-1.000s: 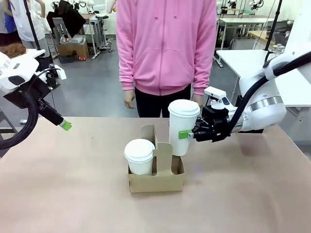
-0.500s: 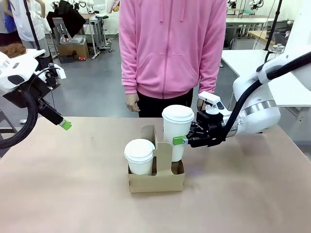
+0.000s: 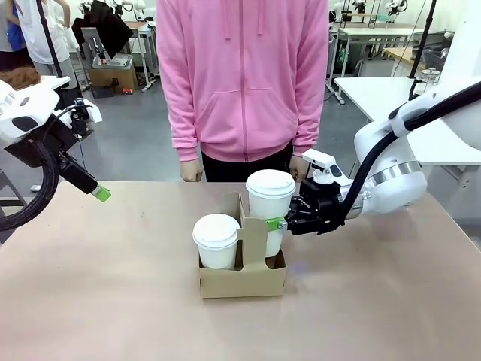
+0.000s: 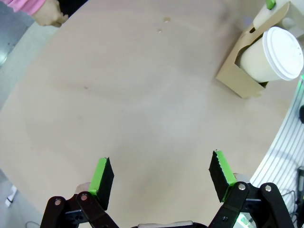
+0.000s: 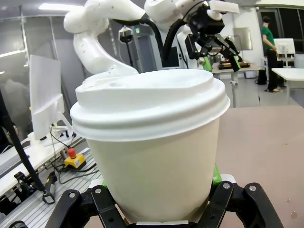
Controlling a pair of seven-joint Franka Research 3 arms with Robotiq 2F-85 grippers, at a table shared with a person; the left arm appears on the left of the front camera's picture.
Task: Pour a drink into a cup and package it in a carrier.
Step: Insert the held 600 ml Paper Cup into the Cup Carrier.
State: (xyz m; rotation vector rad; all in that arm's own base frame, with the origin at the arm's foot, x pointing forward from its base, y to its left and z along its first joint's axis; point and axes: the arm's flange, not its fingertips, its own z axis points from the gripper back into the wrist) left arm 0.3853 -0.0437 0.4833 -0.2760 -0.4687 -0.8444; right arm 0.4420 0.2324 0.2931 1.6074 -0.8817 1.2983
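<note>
Now the right gripper (image 3: 279, 223) has its jaws clamped on the side of a lidded white paper cup (image 3: 269, 210), and the cup's base is still being lowered at the opening of the right-hand slot of the brown cardboard carrier (image 3: 242, 277), not yet seated. The grip is low on the cup wall, well under the lid, which keeps the lid clear of the pads and lets the cup go in upright; the right wrist view shows it standing straight between the jaws. A second lidded cup (image 3: 216, 241) already fills the left slot, with the centre handle tab rising between the two. So both cups are in or entering their slots, and I'd judge the packaging step to be nearly done, with the release still to come.

Off to the side, the left gripper (image 3: 100, 193) hangs above the left edge of the desk (image 3: 90, 301), jaws spread wide with nothing between them, well apart from the carrier and out of the working arm's way. Its wrist view looks down on bare desk, with the carrier and one cup at the far corner.

The person in the pink hoodie stands at the far side, hands down by the desk edge, touching nothing. The risk, to my eye: letting go before the cup is fully down could tip it against the tab.
</note>
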